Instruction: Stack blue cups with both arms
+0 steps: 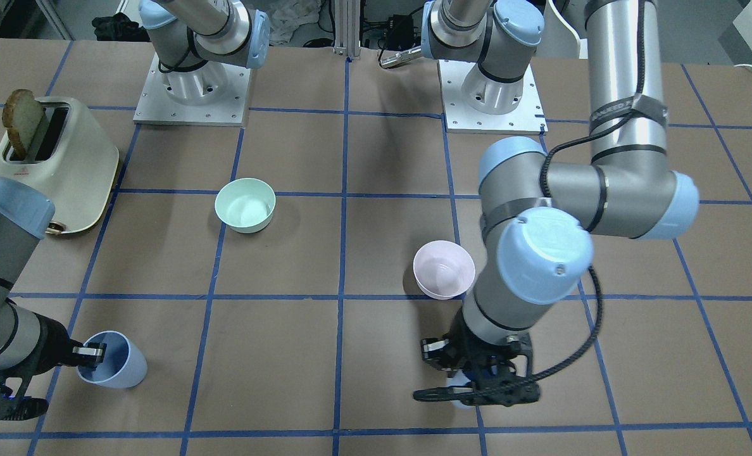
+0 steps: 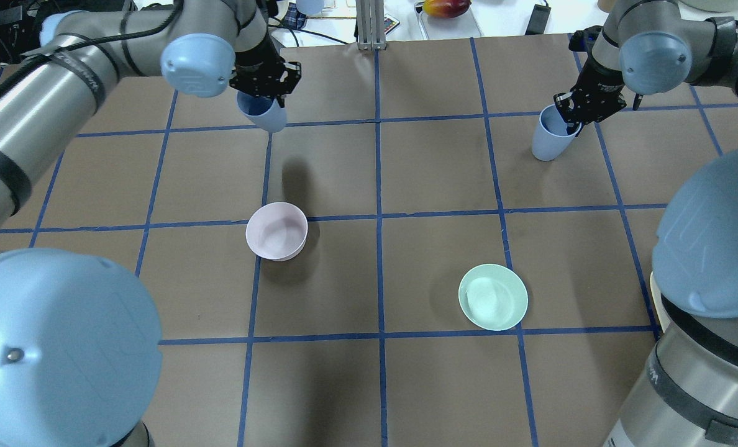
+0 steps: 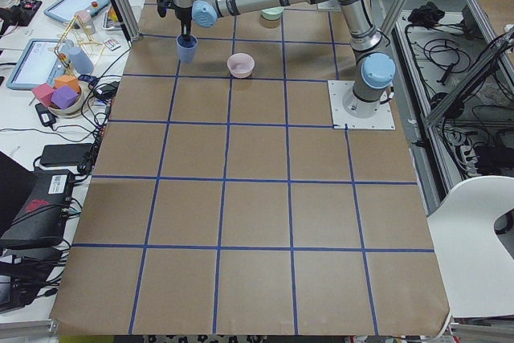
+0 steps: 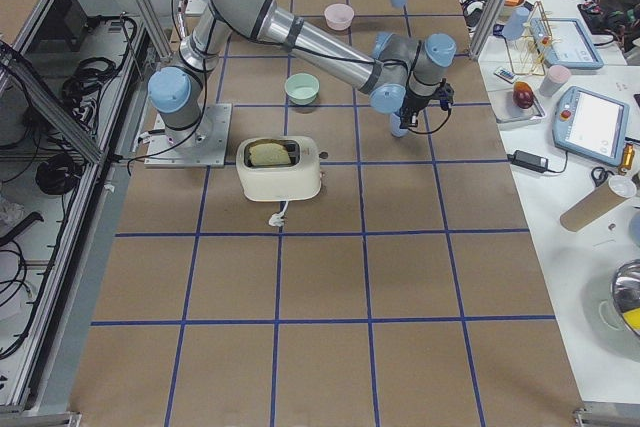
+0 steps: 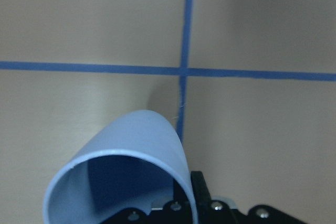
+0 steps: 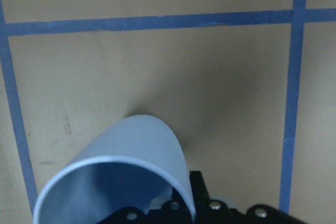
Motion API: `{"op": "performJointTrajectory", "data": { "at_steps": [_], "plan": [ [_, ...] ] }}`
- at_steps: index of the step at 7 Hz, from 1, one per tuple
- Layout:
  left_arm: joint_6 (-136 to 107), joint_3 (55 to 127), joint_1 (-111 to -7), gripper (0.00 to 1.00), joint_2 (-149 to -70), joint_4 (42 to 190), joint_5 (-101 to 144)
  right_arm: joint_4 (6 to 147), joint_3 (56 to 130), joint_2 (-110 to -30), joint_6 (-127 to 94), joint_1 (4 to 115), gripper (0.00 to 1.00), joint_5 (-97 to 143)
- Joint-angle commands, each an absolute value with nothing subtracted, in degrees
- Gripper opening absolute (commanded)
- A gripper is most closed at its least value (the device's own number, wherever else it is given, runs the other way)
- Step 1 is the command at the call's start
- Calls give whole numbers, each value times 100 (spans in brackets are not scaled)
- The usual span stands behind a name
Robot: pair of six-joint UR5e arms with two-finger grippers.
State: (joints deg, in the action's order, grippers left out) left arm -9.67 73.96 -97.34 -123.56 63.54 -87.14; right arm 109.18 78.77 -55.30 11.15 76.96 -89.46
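My left gripper [image 2: 261, 93] is shut on the rim of one blue cup [image 2: 264, 113] and holds it tilted, above the table near the far left. Its shadow lies on the paper below. In the front view this gripper [image 1: 470, 379] hides most of the cup [image 1: 457, 384]; the left wrist view shows the cup [image 5: 126, 171] close up. My right gripper [image 2: 571, 121] is shut on the rim of the other blue cup [image 2: 548, 140], one finger inside, tilted and low at the far right. It also shows in the front view [image 1: 114, 361] and the right wrist view [image 6: 121, 177]. I cannot tell whether it touches the table.
A pale pink bowl [image 2: 277, 231] sits left of centre and a mint-green bowl [image 2: 493, 297] right of centre, both between the cups and me. A cream toaster [image 1: 53, 164] with a bread slice stands on my right side. The arm bases [image 1: 192, 95] are bolted at my edge.
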Motion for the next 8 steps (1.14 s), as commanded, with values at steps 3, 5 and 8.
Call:
{"op": "performJointTrajectory", "data": {
  "at_steps": [3, 5, 8],
  "plan": [
    [-1846, 7322, -10810, 0, -13130, 4800, -8667, 10198, 7271, -5836, 1020, 7725, 0, -8965],
    [-2055, 7304, -10845, 76, -13184, 4825, -8527, 9444, 6761, -5836, 522, 7813, 0, -8877],
    [-2013, 7269, -10584, 100, -12712, 5322, -8113, 9150, 6285, -5827, -234, 8216, 0, -8623]
  ]
}}
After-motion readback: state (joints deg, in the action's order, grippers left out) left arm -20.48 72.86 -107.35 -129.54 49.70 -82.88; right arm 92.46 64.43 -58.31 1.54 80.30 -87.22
